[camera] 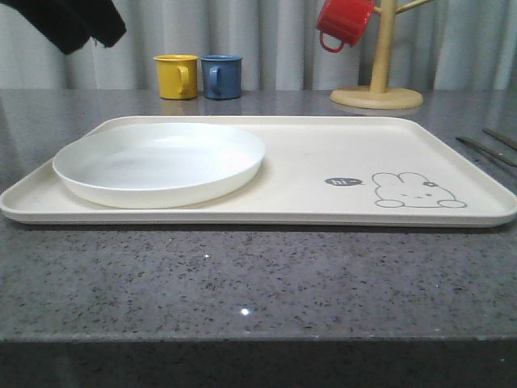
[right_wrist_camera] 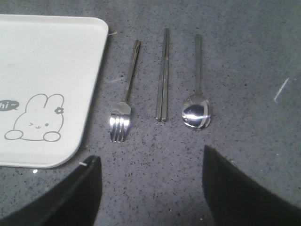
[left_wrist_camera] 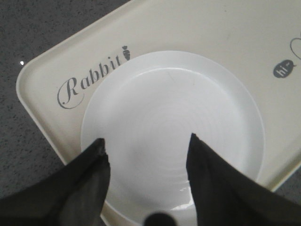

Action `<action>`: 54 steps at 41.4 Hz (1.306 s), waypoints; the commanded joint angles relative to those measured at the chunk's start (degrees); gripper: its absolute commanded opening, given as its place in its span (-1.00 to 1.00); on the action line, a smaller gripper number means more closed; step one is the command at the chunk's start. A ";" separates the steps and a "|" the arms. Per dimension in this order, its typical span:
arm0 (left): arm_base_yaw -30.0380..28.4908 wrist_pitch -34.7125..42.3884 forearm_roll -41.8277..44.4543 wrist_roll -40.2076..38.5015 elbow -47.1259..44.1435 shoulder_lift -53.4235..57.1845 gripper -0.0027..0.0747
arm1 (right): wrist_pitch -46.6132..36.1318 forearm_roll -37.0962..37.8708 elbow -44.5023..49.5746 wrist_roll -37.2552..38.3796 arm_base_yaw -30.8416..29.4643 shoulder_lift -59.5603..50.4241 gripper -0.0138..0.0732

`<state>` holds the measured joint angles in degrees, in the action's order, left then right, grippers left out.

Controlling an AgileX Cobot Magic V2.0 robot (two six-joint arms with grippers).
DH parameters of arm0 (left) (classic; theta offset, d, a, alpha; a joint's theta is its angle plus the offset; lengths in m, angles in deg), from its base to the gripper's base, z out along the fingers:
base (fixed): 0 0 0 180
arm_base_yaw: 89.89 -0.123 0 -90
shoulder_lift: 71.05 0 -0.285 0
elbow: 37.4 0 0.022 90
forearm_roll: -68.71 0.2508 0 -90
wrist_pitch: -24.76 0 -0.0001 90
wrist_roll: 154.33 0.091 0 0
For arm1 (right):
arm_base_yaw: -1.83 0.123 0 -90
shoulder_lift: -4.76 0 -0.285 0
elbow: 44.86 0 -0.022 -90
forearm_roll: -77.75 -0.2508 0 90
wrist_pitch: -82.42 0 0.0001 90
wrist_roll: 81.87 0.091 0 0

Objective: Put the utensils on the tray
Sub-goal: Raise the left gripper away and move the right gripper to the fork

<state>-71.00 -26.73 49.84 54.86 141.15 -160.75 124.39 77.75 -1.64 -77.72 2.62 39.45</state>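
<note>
The fork [right_wrist_camera: 123, 96], chopsticks [right_wrist_camera: 162, 77] and spoon [right_wrist_camera: 197, 89] lie flat on the worktop [right_wrist_camera: 244, 70] just off the tray [right_wrist_camera: 47, 61] edge; right gripper [right_wrist_camera: 150, 181] hovers wide apart, left gripper [left_wrist_camera: 146, 155] spread over the plate [left_wrist_camera: 155, 108]; thin flat metal may slip the fingers, or neighbours get knocked.

white plate [camera: 158, 164]; yellow mug [camera: 176, 77] beside blue mug [camera: 221, 77]; red mug [camera: 344, 22] hanging on wooden mug tree [camera: 380, 61]

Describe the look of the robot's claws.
Left claw has two matte black, wedge-shaped fingers tapering to blunt tips, one tip slightly scuffed. Right claw has the same black tapered fingers. No cables or markings are visible on either.
</note>
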 commanded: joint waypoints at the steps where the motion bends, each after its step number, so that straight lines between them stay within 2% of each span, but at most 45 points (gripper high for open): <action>1: 4.79 1.56 9.63 -8.94 0.28 6.45 0.02 | -3.64 0.00 -2.01 -0.17 -0.41 0.80 0.44; 5: 8.76 2.43 14.76 -14.71 -2.79 11.16 0.02 | -3.64 0.00 -2.01 -0.17 -0.41 0.80 0.44; 9: 10.58 3.78 15.67 -16.38 -6.84 16.43 0.02 | -3.64 0.00 -2.01 -0.17 -0.41 0.80 0.44; 23: 10.72 6.68 15.67 -18.14 -21.79 32.66 0.02 | -3.80 0.00 -2.01 -0.17 -0.41 0.80 0.44; 35: 10.72 7.68 15.67 -18.14 -24.63 37.31 0.02 | -2.88 0.00 -2.08 -0.17 -0.41 1.27 0.44; 44: 10.72 7.68 15.67 -18.14 -24.63 37.31 0.02 | 3.50 -2.92 -6.21 -2.23 2.33 10.88 0.44; 54: 10.72 7.68 15.67 -18.14 -24.63 37.31 0.02 | 10.60 -2.85 -16.71 -2.23 3.71 26.76 0.44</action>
<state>-60.72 -23.14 65.70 37.24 114.94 -123.66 135.62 74.90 -13.42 -79.21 6.23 61.62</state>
